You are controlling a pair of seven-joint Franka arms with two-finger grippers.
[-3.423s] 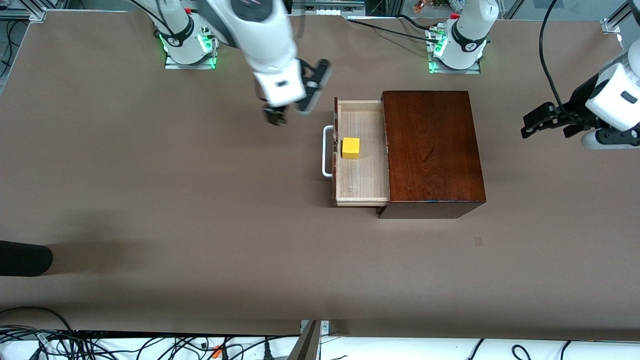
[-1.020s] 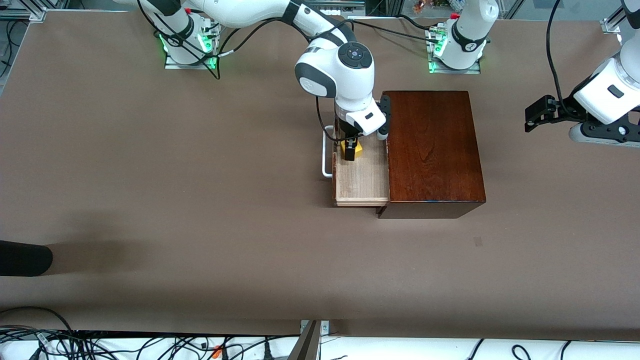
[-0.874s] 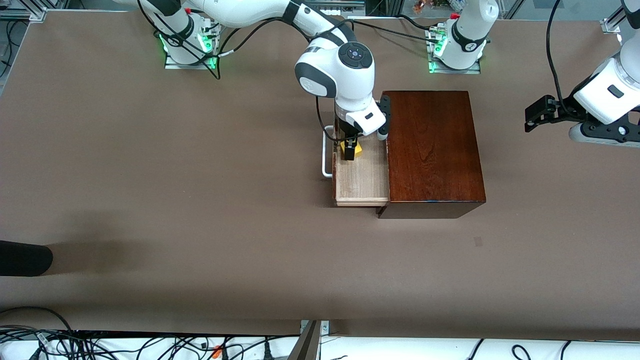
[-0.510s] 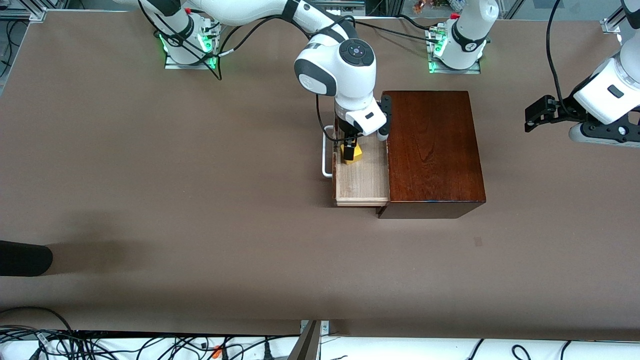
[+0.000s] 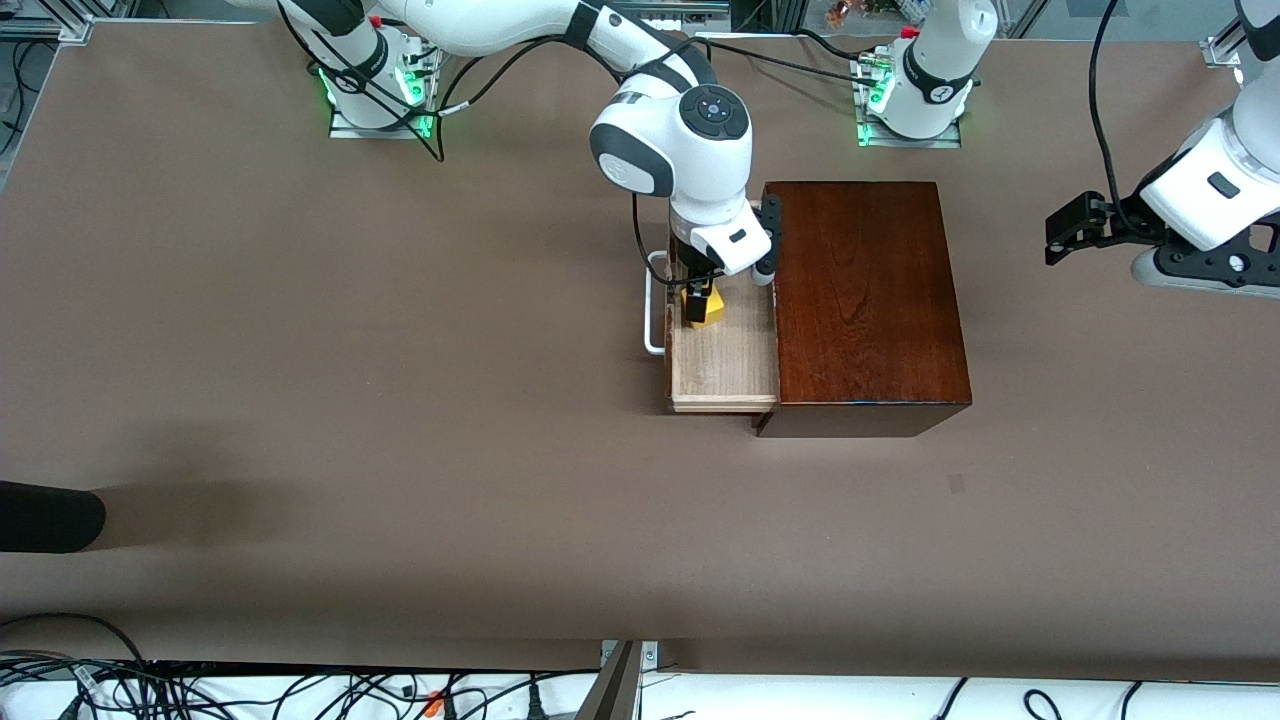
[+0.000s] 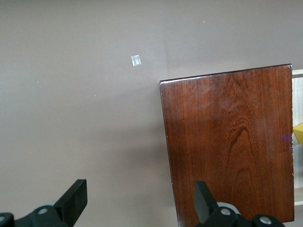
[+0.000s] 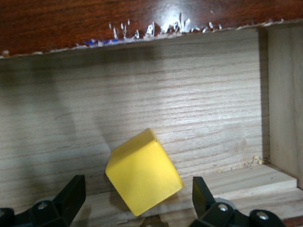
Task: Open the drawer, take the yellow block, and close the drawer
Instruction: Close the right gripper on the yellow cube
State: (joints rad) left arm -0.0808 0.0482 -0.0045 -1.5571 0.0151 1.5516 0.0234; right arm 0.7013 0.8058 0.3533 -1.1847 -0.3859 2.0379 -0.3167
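While the drawer (image 5: 722, 350) stands pulled out of the dark wooden box (image 5: 865, 300) toward the right arm's end of the table, the yellow block (image 7: 143, 171) lies on its pale floor, turned askew between the spread fingers of the right gripper (image 5: 700, 300), which are not touching it. To grasp well, I judge the wrist should turn until the pads meet two flat faces rather than corners, settle low, close firmly, then lift straight up clear of the drawer walls. The left gripper (image 6: 142, 208), fingers wide apart and empty, waits above the table at the left arm's end.
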